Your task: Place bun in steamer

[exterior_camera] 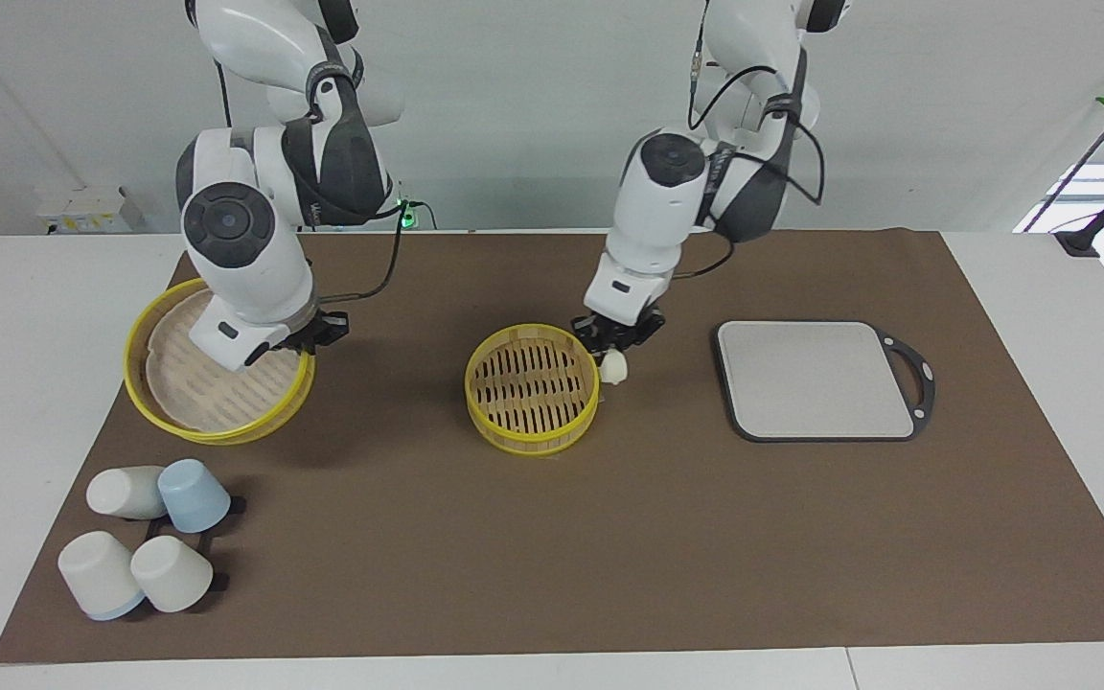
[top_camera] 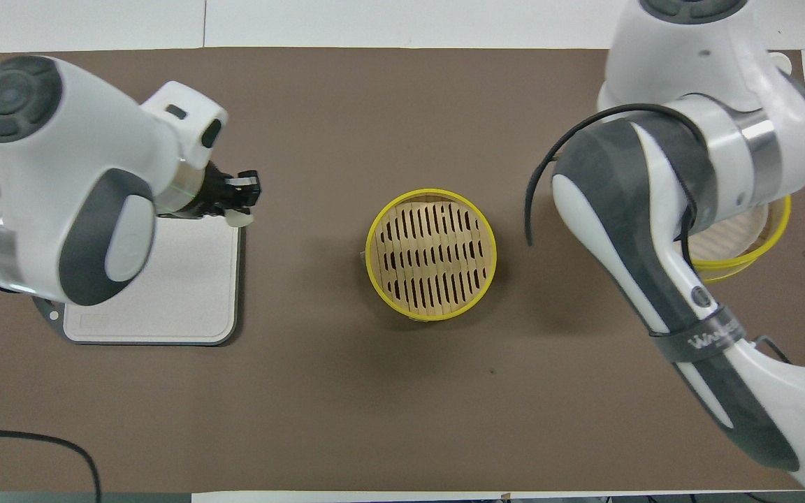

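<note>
Now left fingers [exterior_camera: 612, 342] pinch bun [exterior_camera: 613, 365], hanging below tips, beside steamer [exterior_camera: 533, 387].

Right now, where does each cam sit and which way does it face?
Facing view: high across the table, looking at the robots; both arms show, left end effector carrying the bun.
Overhead view: high above the robots' end, looking steeply down; both arms enter from below.
Shared: steamer, lid under the right end effector, grey board.
</note>
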`<state>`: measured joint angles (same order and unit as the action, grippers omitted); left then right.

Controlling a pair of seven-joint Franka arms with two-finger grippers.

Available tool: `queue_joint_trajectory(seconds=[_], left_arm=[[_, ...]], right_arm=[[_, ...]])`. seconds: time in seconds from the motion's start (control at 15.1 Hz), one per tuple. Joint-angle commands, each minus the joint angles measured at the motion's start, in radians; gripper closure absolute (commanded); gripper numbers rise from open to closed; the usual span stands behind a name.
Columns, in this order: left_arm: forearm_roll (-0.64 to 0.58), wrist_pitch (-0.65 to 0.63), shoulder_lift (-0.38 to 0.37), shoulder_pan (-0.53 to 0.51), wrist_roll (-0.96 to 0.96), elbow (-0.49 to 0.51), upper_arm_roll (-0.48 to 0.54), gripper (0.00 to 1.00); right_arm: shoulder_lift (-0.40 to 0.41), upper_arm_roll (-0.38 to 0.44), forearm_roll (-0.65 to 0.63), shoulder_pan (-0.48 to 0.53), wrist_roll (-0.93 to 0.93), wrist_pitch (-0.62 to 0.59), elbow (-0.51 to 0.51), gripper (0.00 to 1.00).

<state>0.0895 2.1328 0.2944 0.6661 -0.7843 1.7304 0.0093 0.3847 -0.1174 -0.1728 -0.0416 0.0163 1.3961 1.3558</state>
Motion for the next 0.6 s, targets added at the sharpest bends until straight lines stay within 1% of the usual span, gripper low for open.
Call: queue_joint_trajectory(seconds=[0.0, 0.2, 0.26, 0.33, 0.4, 0.46, 0.53], left_arm=[[-0.003, 0.117, 0.072, 0.099, -0.07, 0.05, 0.027, 0.73], [-0.01, 0.183, 0.098, 0.119, -0.088, 0.078, 0.026, 0.72], [-0.01, 0.197, 0.106, 0.121, -0.101, 0.081, 0.026, 0.69], [-0.01, 0.197, 0.106, 0.121, -0.111, 0.083, 0.026, 0.52], [-0.01, 0.184, 0.104, 0.121, -0.116, 0.078, 0.026, 0.19], [-0.01, 0.167, 0.1, 0.121, -0.116, 0.075, 0.026, 0.0], [-0.01, 0.132, 0.083, 0.116, -0.112, 0.075, 0.027, 0.0]], right_arm=[[-0.049, -0.016, -0.024, 0.003, 0.014, 0.029, 0.074, 1.0], [-0.053, -0.016, -0.022, 0.006, 0.008, 0.031, 0.083, 1.0], [-0.053, -0.016, -0.019, 0.009, 0.01, 0.031, 0.083, 1.0], [-0.053, -0.016, -0.016, 0.009, 0.008, 0.031, 0.083, 1.0], [-0.053, -0.016, -0.013, 0.008, 0.007, 0.031, 0.082, 1.0], [-0.053, -0.016, -0.011, 0.003, 0.005, 0.031, 0.082, 1.0], [-0.053, -0.019, -0.008, -0.004, 0.005, 0.032, 0.079, 1.0]])
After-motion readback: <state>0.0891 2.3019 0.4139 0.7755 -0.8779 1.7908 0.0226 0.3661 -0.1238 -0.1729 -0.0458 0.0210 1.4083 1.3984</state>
